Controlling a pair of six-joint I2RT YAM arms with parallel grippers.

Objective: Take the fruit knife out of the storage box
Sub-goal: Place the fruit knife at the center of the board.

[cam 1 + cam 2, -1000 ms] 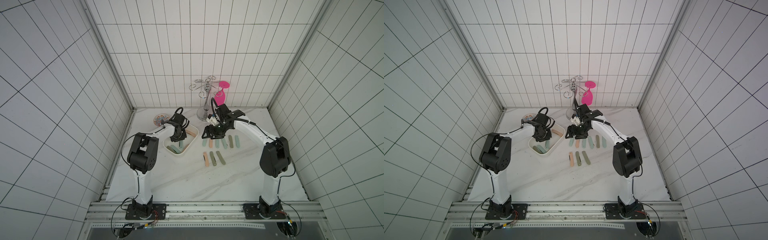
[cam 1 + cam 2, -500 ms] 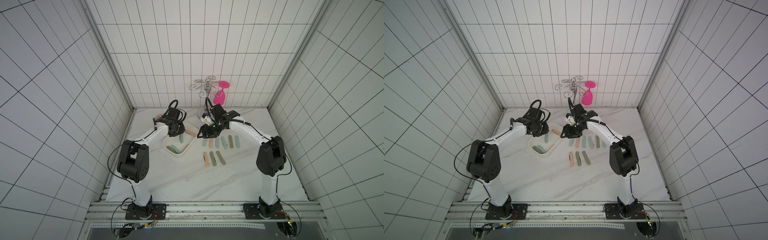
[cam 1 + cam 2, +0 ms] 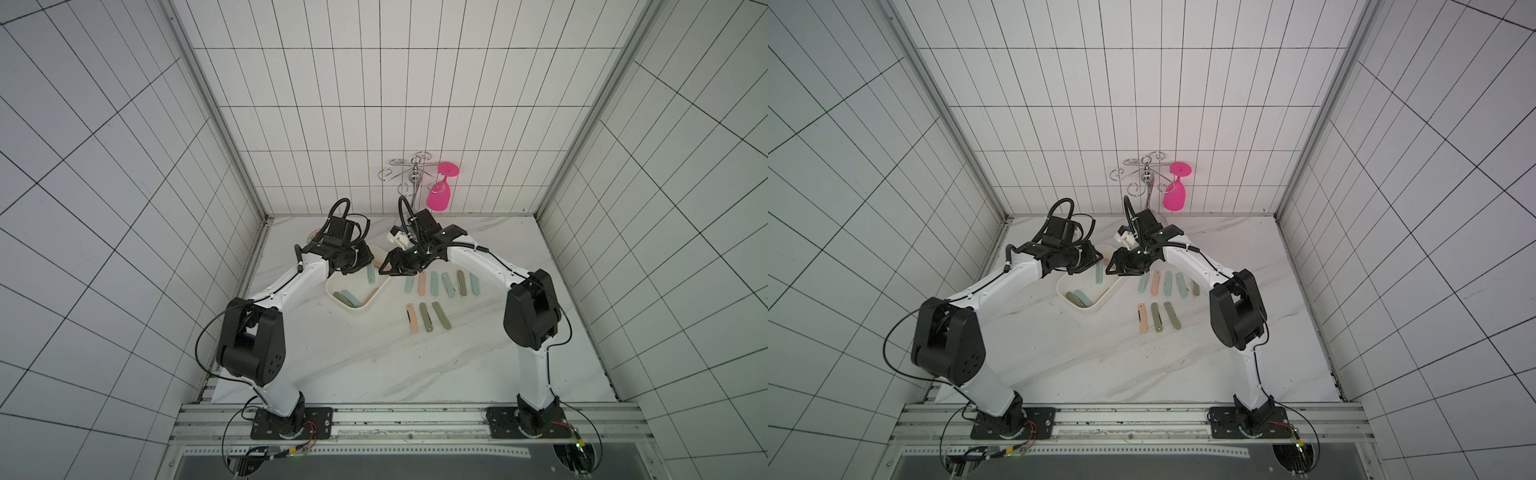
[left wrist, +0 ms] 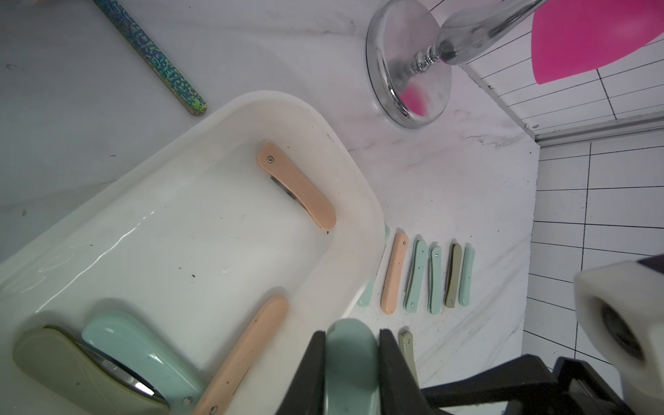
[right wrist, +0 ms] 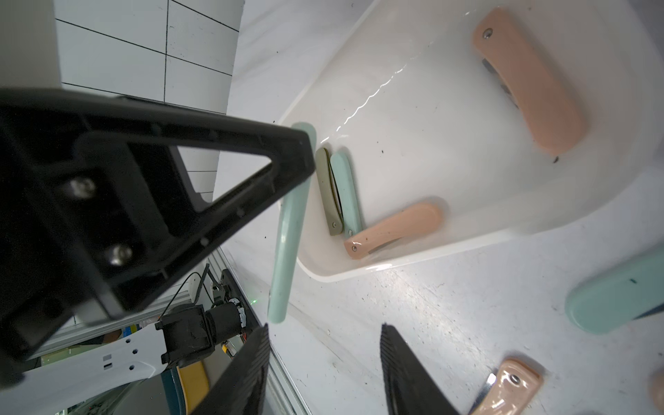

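- I am clamping my left gripper (image 4: 352,336) on one end of a mint fruit knife (image 5: 287,233). The knife is hanging lifted above the storage box (image 4: 363,194), close to its rim. With that short a hold, I am risking it pivoting or sliding out and dropping back into the box.
- I am holding my right gripper (image 5: 323,328) just beside it, jaws apart with nothing between them. If they close off-line, I am likely knocking the knife out of the left grip rather than taking it.
- I am working both grippers very near each other above the box, so a small misjudged move is risking finger hitting finger.
- If the left jaws let go before the right ones bite, the knife is falling onto the peach knife (image 4: 296,188) or the others lying in the box.
- The knife's free end is hanging low near the rim, so a sideways move is risking a snag that drags the box across the surface (image 3: 374,365) into the laid-out row of knives (image 4: 395,273).
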